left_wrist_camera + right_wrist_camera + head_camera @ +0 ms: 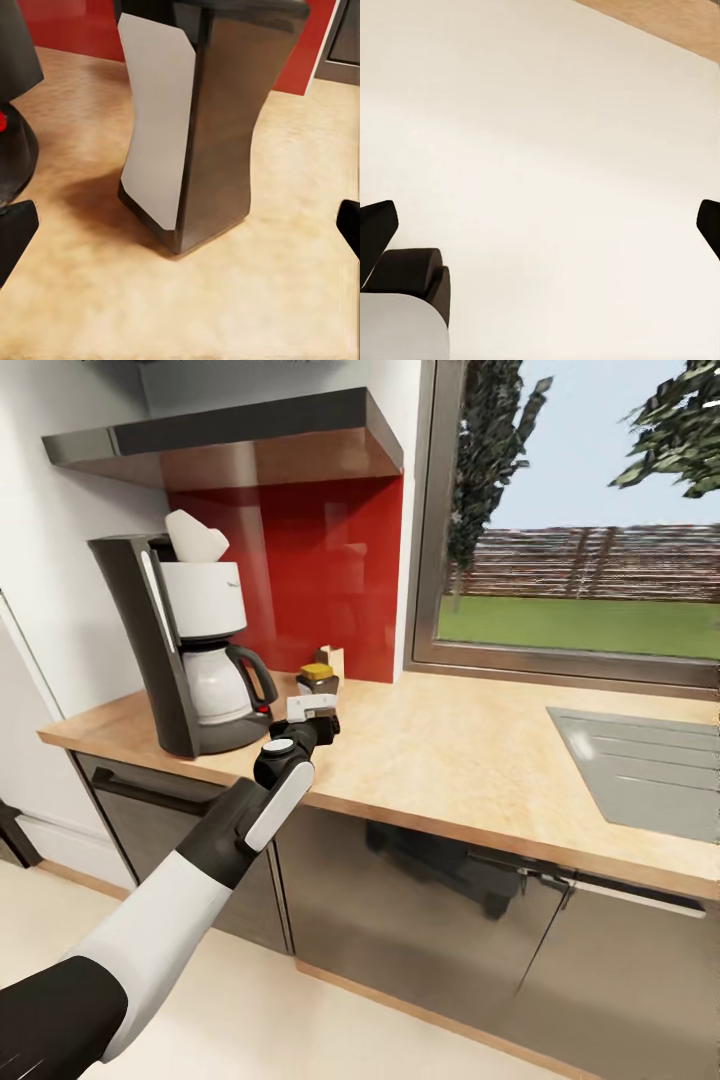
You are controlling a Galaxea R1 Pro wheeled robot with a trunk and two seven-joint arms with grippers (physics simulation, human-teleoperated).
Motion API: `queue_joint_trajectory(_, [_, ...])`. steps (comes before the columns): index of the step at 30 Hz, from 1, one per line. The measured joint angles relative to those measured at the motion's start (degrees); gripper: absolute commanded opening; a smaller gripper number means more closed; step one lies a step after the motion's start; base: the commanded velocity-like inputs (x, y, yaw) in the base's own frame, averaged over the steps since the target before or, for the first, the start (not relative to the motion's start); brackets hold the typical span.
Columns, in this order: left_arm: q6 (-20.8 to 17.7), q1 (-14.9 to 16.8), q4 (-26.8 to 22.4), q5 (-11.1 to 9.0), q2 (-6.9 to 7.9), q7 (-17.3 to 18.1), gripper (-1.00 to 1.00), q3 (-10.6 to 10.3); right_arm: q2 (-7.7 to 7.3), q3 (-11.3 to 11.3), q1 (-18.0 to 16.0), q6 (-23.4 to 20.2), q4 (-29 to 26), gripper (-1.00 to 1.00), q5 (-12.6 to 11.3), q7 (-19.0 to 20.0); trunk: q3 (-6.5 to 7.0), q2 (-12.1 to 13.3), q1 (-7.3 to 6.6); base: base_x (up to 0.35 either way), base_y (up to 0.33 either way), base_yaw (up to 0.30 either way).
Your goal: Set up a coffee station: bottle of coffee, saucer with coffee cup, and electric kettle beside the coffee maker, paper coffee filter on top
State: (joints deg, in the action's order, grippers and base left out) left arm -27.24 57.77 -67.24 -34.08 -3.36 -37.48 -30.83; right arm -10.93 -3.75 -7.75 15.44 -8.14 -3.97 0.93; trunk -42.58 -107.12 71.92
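The black and white coffee maker (195, 650) stands at the left end of the wooden countertop (450, 760), a white paper filter (195, 538) resting on its top. Just to its right stands the bottle of coffee (319, 678), dark with a yellow lid. My left gripper (318, 715) is right in front of that bottle. In the left wrist view the bottle (217, 127) stands upright on the counter, with the left gripper (182, 229) open and its fingertips (15, 232) wide apart, touching nothing. My right gripper (544, 225) hangs open over pale floor.
A steel sink (640, 770) is set into the counter at the right. A dark shelf (240, 440) overhangs the red backsplash (330, 560), and a window (580, 560) fills the back right. A small brown object (331, 657) stands behind the bottle. The coffee maker's base (15, 150) is close by.
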Motion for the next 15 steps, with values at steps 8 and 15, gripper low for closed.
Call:
queue_joint_trajectory(8, [0.0,0.0,-0.2,0.0,-0.07,0.0,1.0,0.0,0.02,0.0,0.0,0.0,0.0,1.0,0.0,0.0,0.0,0.0,0.01,-0.17,0.0,0.0])
queue_joint_trajectory(15, [0.0,0.0,-1.2,-0.1,-0.08,0.1,1.0,-0.2,-0.01,0.0,0.0,0.0,0.0,1.0,0.0,0.0,0.0,0.0,0.0,-0.137,0.0,0.0])
